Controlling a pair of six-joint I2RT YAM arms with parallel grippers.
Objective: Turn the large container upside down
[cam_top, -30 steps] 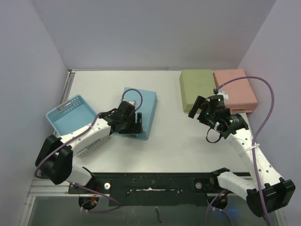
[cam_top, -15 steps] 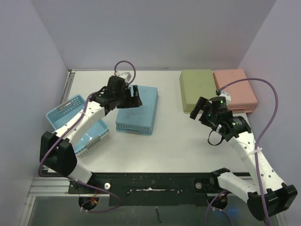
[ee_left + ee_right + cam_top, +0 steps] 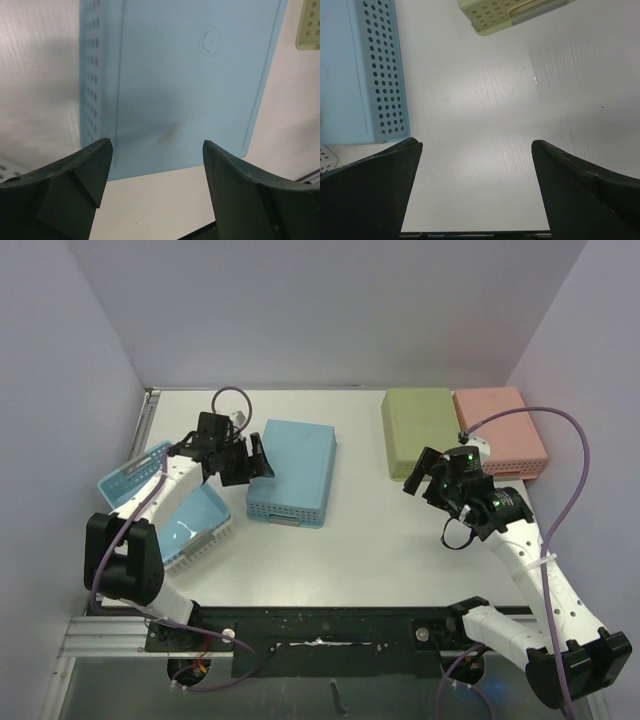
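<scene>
The large light-blue container [image 3: 293, 472] lies upside down on the white table, its flat base up and perforated sides down. It also shows in the left wrist view [image 3: 175, 80] and at the left of the right wrist view [image 3: 355, 75]. My left gripper [image 3: 256, 460] is open and empty, just above the container's left edge and apart from it. My right gripper [image 3: 418, 472] is open and empty, over bare table right of the container and just below the green container.
A blue basket [image 3: 165, 502] sits upright at the left edge. An olive-green container [image 3: 418, 428] and a pink one [image 3: 502, 430] lie upside down at the back right. Purple walls close in the table on three sides.
My left gripper has let go of the blue container, which now lies flat upside down, and has drawn back to the left. The right arm has barely moved.
</scene>
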